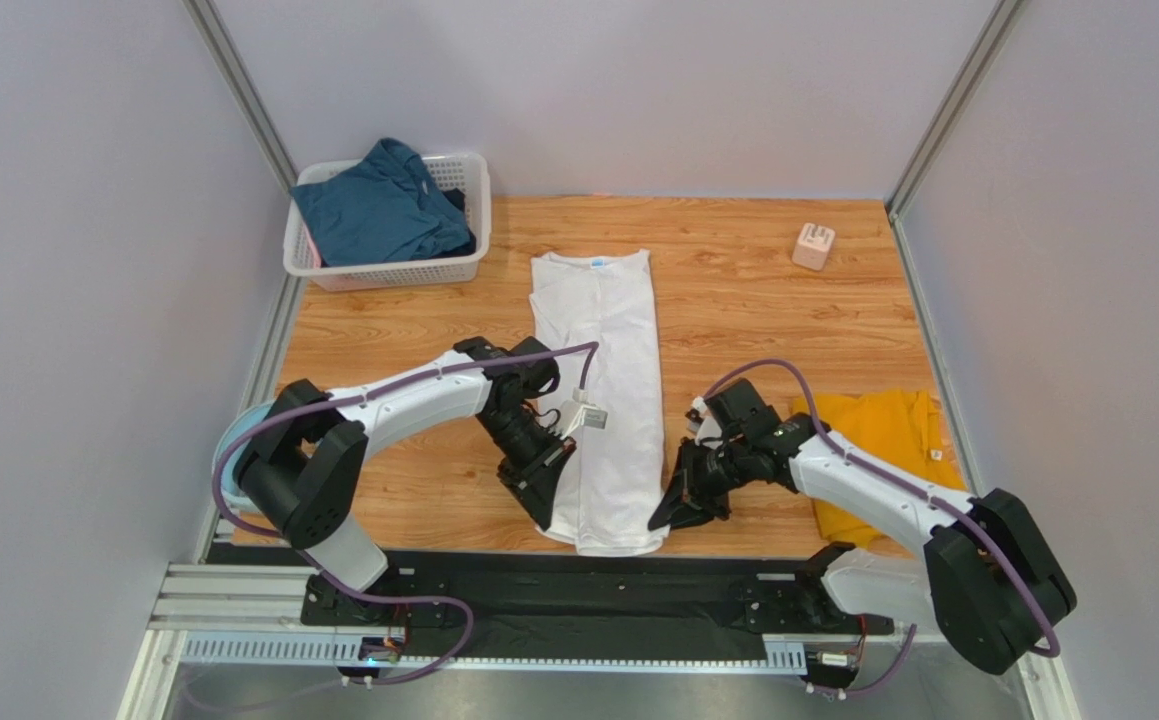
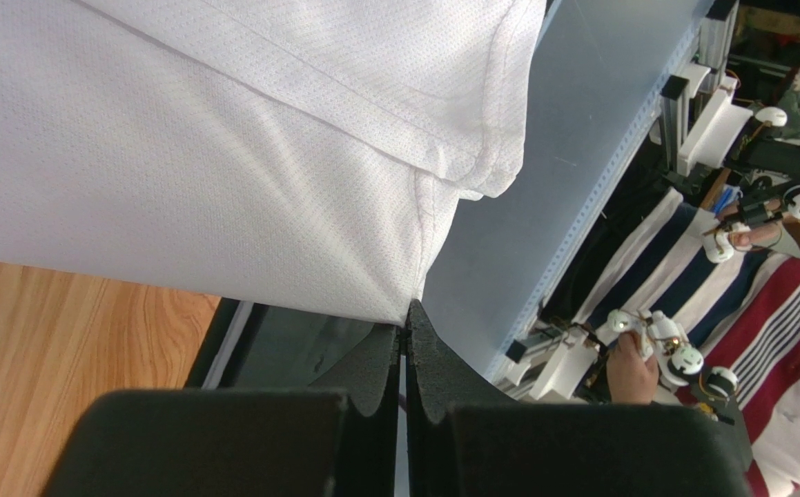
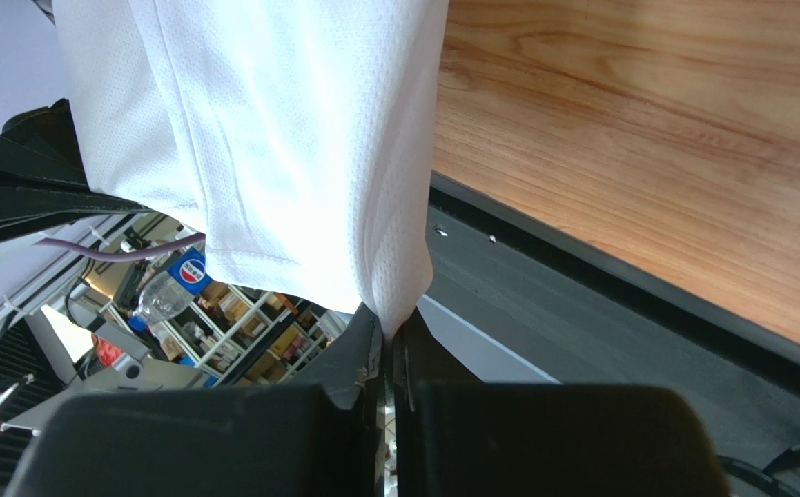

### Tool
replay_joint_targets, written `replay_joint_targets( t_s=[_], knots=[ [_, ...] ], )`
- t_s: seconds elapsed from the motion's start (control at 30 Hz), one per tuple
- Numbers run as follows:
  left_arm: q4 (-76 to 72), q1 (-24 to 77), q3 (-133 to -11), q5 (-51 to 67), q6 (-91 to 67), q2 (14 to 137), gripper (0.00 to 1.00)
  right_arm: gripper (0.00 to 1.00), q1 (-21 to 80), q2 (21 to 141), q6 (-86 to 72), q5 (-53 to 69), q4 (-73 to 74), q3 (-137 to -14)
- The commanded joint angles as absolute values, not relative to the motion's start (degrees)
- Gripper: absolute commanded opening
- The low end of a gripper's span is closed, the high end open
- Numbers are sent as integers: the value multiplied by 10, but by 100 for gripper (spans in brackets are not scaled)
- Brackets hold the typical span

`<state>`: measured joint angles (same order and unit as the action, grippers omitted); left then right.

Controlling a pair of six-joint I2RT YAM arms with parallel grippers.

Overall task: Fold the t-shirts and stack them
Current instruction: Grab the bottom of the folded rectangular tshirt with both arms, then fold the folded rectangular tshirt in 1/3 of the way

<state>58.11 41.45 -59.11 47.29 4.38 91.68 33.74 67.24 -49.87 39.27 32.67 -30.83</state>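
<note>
Left tool [image 2: 406,323] and right tool [image 3: 386,323] are clamped on the hem corners of the white t-shirt [image 1: 608,353] at the tabletop [image 1: 781,315] near edge, where thin cloth could be pulled free by uneven lifting.

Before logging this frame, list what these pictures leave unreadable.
- Top view: mustard-yellow cloth t-shirt, partly hidden under the right arm.
- Top view: dark teal-blue t-shirt hides what lies under it in the white plastic lattice basket.
- Top view: small pale cube, too small to identify.
- Wrist views: white cloth t-shirt cut off by frame edges.
</note>
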Motion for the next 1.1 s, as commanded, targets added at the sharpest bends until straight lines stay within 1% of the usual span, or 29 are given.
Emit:
replay_joint_targets(
  t_s=[0.0, 0.13, 0.3, 0.43, 0.63, 0.8, 0.93, 1.07],
  knots=[
    [615, 409, -636, 464, 82, 953, 0, 0, 335, 700, -512, 389, 329, -379],
    [642, 383, -687, 464, 99, 997, 0, 0, 313, 750, -481, 389, 351, -458],
    [617, 341, -721, 446, 98, 1011, 0, 0, 265, 811, -442, 402, 366, -531],
    [626, 321, -759, 425, 107, 1032, 0, 0, 237, 852, -424, 409, 365, -551],
    [615, 299, -810, 408, 98, 1056, 0, 0, 224, 894, -423, 417, 340, -556],
    [620, 298, -865, 393, 96, 1086, 0, 0, 209, 899, -425, 424, 335, -579],
    [634, 291, -900, 365, 101, 1112, 0, 0, 199, 897, -420, 430, 346, -617],
    [650, 277, -937, 349, 109, 1126, 0, 0, 194, 924, -410, 433, 364, -667]
  ],
)
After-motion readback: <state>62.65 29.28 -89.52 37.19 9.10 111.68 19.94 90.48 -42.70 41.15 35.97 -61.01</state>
